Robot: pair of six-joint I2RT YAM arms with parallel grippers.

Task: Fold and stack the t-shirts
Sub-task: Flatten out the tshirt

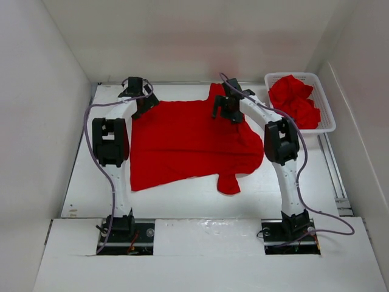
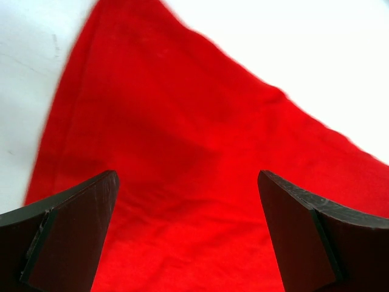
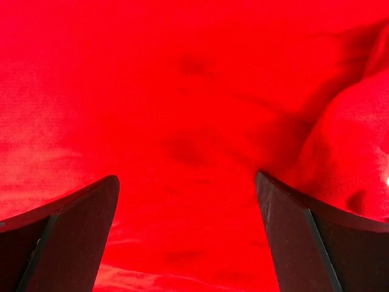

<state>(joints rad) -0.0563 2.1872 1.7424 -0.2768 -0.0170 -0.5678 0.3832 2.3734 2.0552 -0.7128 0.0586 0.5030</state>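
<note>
Two claws, both released. One shirt (image 1: 182,143) lies spread on the table (image 1: 176,198) beneath them.

Left claw (image 1: 143,107): over the shirt's corner, with bare table past both edges.

Right claw (image 1: 223,111): red cloth fills the view below it.

More shirts (image 1: 295,100) are heaped in one basket (image 1: 329,115) to its right; their number cannot be told.

The left claw (image 2: 188,237), spread wide, hangs over a red t-shirt (image 2: 182,158) on the white table (image 2: 292,48).

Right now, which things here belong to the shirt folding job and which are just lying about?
Job: spread-out red t-shirt; crumpled red t-shirts heaped at far right; left claw and right claw, both open over the spread-out one.
Lying about: white mesh basket holding that heap; table.
</note>
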